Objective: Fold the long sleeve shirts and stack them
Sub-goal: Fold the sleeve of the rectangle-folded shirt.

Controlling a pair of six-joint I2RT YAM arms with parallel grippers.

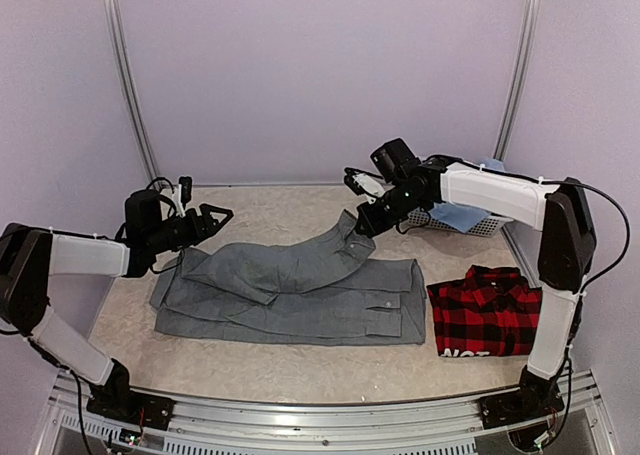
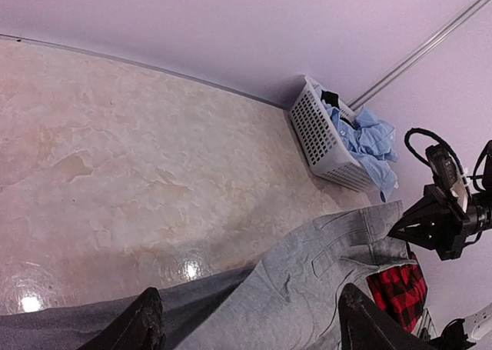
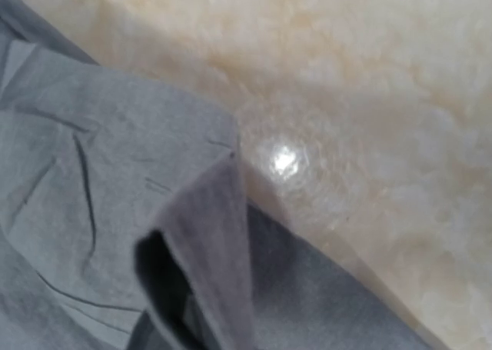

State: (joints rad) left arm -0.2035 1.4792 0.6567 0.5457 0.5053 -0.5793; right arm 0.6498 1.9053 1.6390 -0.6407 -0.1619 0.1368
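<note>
Clock = top view, 12 is the back wall.

- 9 o'clock: left gripper (image 1: 215, 218) hovers over the left end of the grey shirt (image 1: 300, 300). Fingers (image 2: 142, 323) are spread and hold nothing.
- Centre: the grey shirt lies flat, long axis 9 to 3. One sleeve (image 1: 300, 260) runs across the body toward 1 o'clock, its far end raised.
- 1 o'clock: right gripper (image 1: 362, 223) is closed on that sleeve's cuff, as far as I can tell. The top view shows cloth drawn up to the tips, but the right wrist view shows only grey fabric, no fingers.
- 2 o'clock: white basket (image 1: 485, 227) with blue cloth in it, just behind the right forearm.
- 4 o'clock: plaid shirt (image 1: 485, 310) is a compact rectangle with white lettering on its near edge. Looks folded.

Progress, my read: plaid is done and grey is partway, at the sleeve-in step. Left to do: finish the sleeves, fold the body, stack one on the other. No stack yet.

Room:
- The table (image 1: 280, 210) is bare from 10 to 12, so there's slack to swing the sleeve.
- It's tight at 3, where the grey edge sits just beside the plaid with a thin gap.
- The basket crowds the right arm at 2.
- The grey shirt's near side is clear of the front rail at 6, so some margin there.
</note>
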